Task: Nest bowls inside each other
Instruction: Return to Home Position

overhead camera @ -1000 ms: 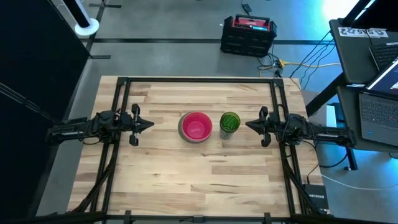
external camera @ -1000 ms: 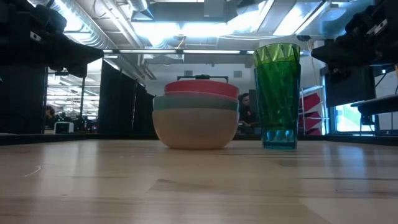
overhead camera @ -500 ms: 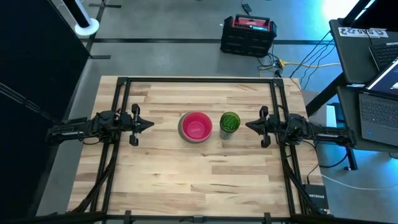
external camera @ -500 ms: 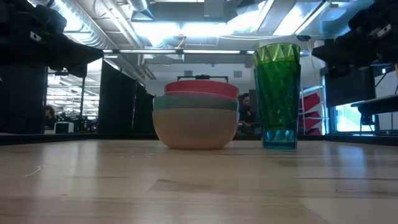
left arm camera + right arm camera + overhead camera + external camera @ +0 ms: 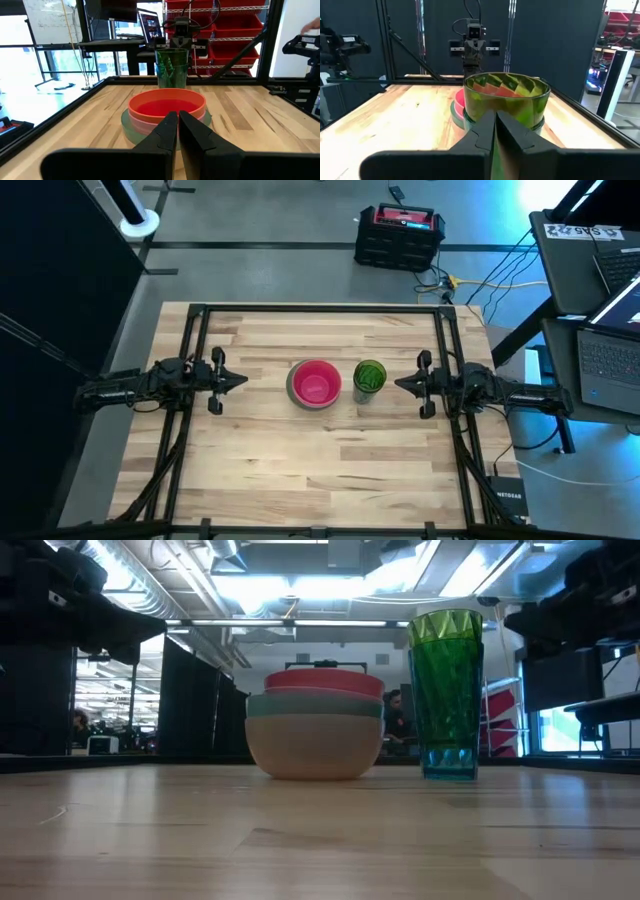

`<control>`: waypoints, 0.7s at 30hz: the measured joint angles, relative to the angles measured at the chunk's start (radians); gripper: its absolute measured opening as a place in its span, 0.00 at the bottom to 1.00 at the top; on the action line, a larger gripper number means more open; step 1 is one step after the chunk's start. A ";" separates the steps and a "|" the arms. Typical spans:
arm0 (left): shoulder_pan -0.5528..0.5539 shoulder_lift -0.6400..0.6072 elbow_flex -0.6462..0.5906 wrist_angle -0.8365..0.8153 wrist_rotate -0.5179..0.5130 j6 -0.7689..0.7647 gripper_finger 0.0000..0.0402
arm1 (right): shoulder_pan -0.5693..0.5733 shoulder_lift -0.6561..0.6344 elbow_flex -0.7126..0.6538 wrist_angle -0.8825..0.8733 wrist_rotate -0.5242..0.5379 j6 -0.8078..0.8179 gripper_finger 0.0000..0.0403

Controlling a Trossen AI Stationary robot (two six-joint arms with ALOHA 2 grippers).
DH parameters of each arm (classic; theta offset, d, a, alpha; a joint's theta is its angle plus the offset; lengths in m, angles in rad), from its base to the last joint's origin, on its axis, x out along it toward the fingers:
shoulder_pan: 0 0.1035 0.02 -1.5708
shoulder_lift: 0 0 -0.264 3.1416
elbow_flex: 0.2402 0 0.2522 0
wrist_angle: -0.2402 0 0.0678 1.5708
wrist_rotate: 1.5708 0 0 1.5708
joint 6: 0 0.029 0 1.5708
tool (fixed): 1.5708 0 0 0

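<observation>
**Desk:** Where are your hands?

**Me:** My left gripper [image 5: 178, 116] is pinched shut on nothing. It hangs over the left side of the table [image 5: 330, 470] with its tips aimed at the middle. My right gripper [image 5: 494, 116] mirrors it on the right side, closed and empty too.

**Desk:** And the bowls?

**Me:** The stack of bowls [image 5: 315, 384] sits near the table's centre, between my grippers and apart from both. From table height I count three shells: a coral bowl [image 5: 324, 683] on top, a greenish one under it, a pale one at the bottom. I can't make out anything deeper inside. Just beside the stack, on the right arm's side, a green cup [image 5: 447, 690] stands upright inside a teal cup [image 5: 450, 768].

**Desk:** If you had to lift the stack?

**Me:** I'd guess light, stiff plastic with slick walls. I'd pinch the rim with one finger inside and move slowly so the nested bowls don't slide.

**Desk:** Room?

**Me:** Plenty of bare wood toward the near and far edges. Dark rails [image 5: 320, 308] run along the far edge and under each arm. The cups are the close neighbour to mind.
</observation>
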 joint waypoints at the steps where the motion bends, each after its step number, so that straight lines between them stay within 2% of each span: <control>1: 0.000 0.000 0.000 0.000 0.000 0.000 0.00 | 0.000 0.001 0.000 -0.001 0.008 0.000 0.00; 21: 0.000 0.000 0.000 0.000 0.000 0.000 0.00 | 0.000 0.001 0.000 -0.003 0.021 0.004 0.00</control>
